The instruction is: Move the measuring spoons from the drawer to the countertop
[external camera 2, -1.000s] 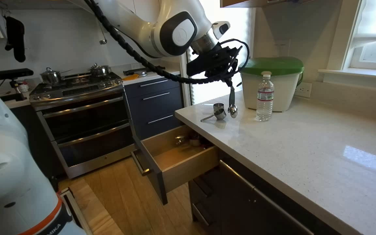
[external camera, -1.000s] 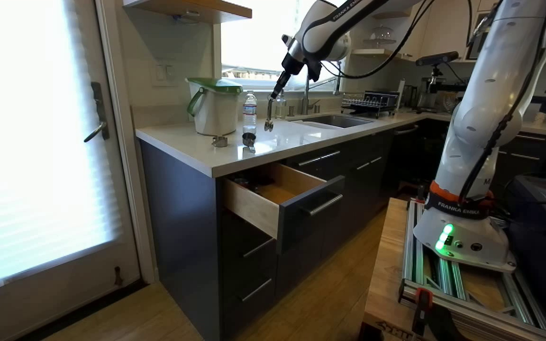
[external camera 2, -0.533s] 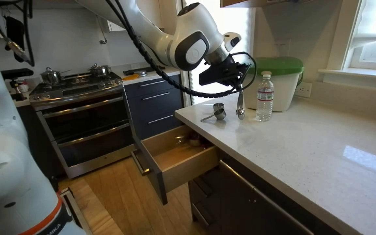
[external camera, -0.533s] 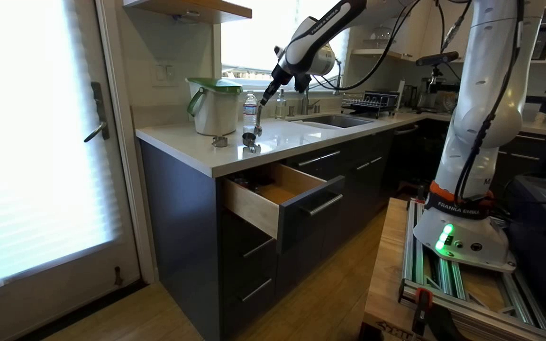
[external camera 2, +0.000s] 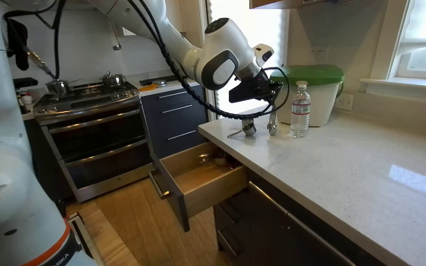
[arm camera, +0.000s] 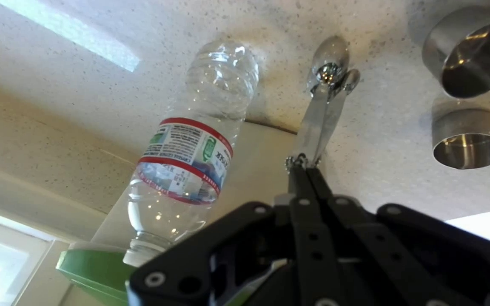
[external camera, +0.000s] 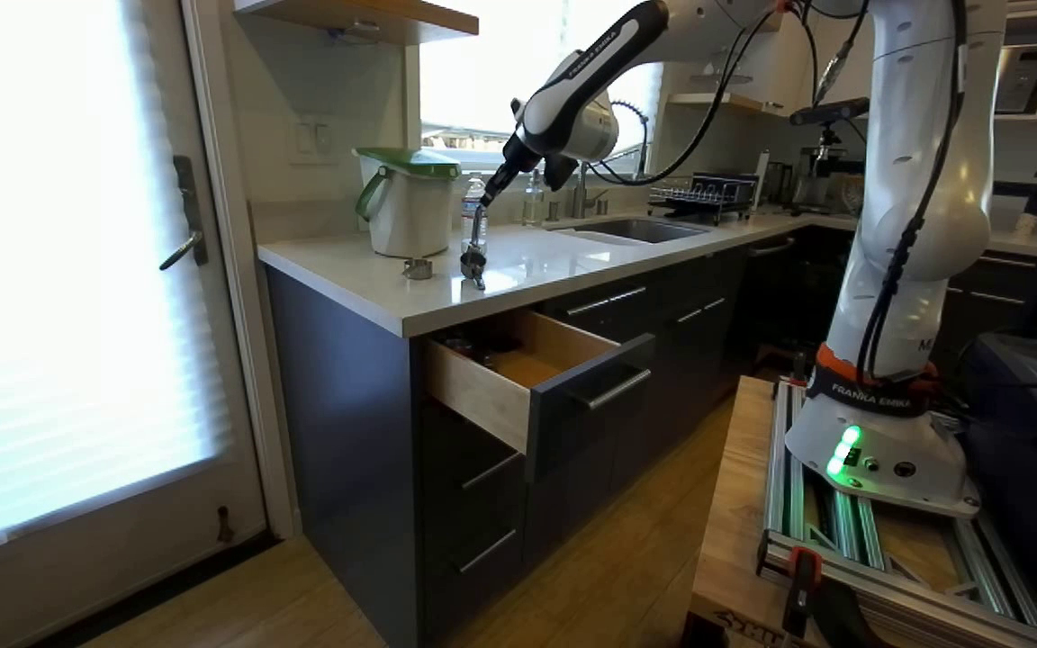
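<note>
1. Measuring spoons (arm camera: 319,117), shiny silver metal with long flat handles, are held bowl end down by the black two-fingered hand (arm camera: 307,171), its fingers pinched together on the handle ends.
2. They are over the long white-grey speckled counter (external camera 2: 338,166), near its end; whether the lowest bowl touches it I cannot tell.
3. Close by on one side, an upright clear plastic water bottle (external camera 2: 300,114) with a white cap and red-edged label stands near a tall white bucket (external camera: 410,211) with a green lid.
4. On the other side, a round steel measuring cup (external camera 2: 249,129) lies tilted, with a second round steel cup (arm camera: 468,125) just beside it.
5. In an exterior view the spoon bowls overlap the tilted cup and blend with it; in an exterior view a black ribbed cable (external camera 2: 235,116) crosses the second cup. The wrist view cuts off both cups at its right edge. The spoons are hard to count.
6. Below the counter, the shallow wooden drawer (external camera: 473,396) with a flat dark grey front and slim bar handle stands open; toward its back, small shiny and dark things (external camera 2: 204,158) lie in shadow, too dim to name.
7. Farther along, the counter holds a sunken steel sink (external camera: 649,230); a stainless double oven (external camera 2: 104,138) stands across the wooden plank floor (external camera 2: 139,207).
</note>
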`<state>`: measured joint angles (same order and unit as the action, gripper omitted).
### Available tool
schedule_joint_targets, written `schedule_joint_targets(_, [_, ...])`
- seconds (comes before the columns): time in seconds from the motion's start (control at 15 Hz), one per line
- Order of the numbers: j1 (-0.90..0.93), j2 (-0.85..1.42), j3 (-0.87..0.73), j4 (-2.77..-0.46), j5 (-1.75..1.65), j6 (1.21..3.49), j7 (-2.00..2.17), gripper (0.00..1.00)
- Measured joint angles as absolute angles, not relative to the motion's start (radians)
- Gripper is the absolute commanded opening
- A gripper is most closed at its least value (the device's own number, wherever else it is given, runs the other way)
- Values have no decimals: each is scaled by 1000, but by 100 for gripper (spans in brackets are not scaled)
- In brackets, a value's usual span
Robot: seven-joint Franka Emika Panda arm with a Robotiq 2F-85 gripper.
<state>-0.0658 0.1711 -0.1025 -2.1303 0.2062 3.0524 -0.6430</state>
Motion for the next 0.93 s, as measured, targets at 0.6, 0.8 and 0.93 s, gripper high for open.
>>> schedule_joint_targets(0.6, [-118,205,-139,-2121,202,3062,-657,1])
schedule_joint_targets(0.8, [-127,224,-152,-2122,201,3062,-673,1])
schedule_joint_targets(0.93, [-136,238,-153,-2122,201,3062,-685,1])
